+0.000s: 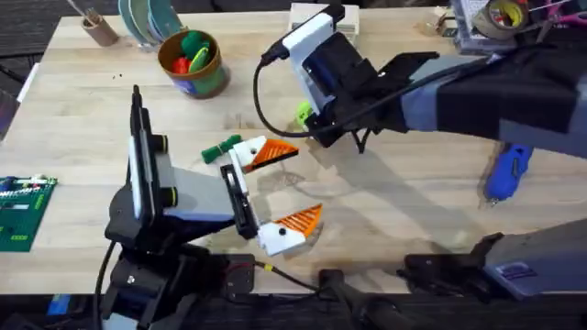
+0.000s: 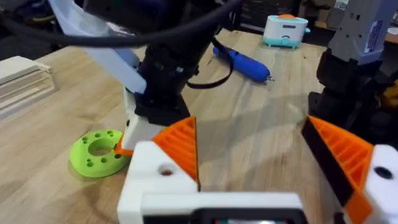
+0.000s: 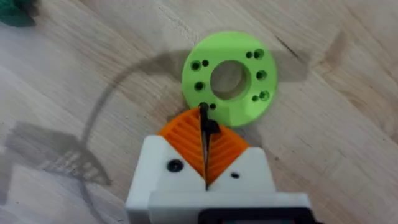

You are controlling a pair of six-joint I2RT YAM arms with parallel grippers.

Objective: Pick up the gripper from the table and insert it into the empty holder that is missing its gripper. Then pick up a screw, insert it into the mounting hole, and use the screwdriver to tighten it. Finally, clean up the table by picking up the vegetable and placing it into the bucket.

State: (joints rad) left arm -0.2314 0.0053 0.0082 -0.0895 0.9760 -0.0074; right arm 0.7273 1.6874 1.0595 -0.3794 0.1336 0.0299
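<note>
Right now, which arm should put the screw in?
Right, probably. Its gripper is shut on what looks like a small black screw, beside the green disc. The left gripper is open and holds nothing.

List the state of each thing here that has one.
Left gripper: open, holding nothing.
Right gripper: shut on a small black screw, over the disc.
Screwdriver: lying on the table, free.
Vegetable: on the table, outside the bucket.
Bucket: upright, toys inside.
</note>
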